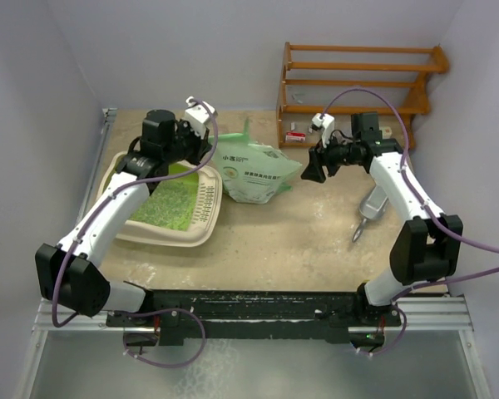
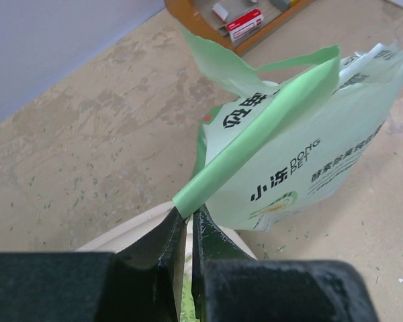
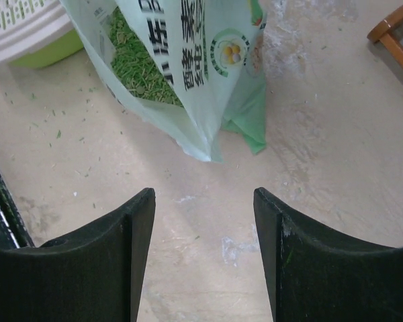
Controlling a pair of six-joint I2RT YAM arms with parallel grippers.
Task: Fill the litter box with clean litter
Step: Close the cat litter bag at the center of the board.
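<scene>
left pincer clamped, right pincer spread

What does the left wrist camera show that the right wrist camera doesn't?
Left wrist only: the left fingers shut on the folded top edge of the bag, and the wall behind. Right wrist only: the right fingers open with nothing between them, litter showing in the bag, and the slotted grille of the litter box. Both: the bag, the table and part of the litter box.
</scene>
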